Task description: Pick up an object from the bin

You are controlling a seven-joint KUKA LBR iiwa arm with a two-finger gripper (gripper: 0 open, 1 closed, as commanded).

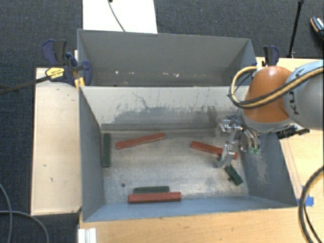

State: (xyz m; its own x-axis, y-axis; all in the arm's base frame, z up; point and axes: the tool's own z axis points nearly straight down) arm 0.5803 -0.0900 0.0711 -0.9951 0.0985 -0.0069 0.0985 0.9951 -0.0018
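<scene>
In the bin (pixel 91 151) some things lie close together, but my arm (pixel 268 97) reaches in unhindered. The claw (pixel 226 156) hangs low over the right-hand red bar (pixel 202 147), likely my pick. Whether it is spread or pinching, I cannot tell. A green block (pixel 233 175) lies near.

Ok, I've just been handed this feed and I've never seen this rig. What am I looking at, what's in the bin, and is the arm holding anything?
You have one camera, looking down from above and slightly to one side. The large box is a grey metal bin. The robot arm, which has an orange cover at its wrist, reaches in from the right and ends in a two-finger gripper.

Six loose pieces lie on the bin floor:
- a long red bar near the back
- a dark green bar along the left wall
- a dark green strip beside a red bar at the front
- a short red bar and a small dark green block on the right

The gripper sits low between those last two. I cannot tell whether it holds anything.
</scene>
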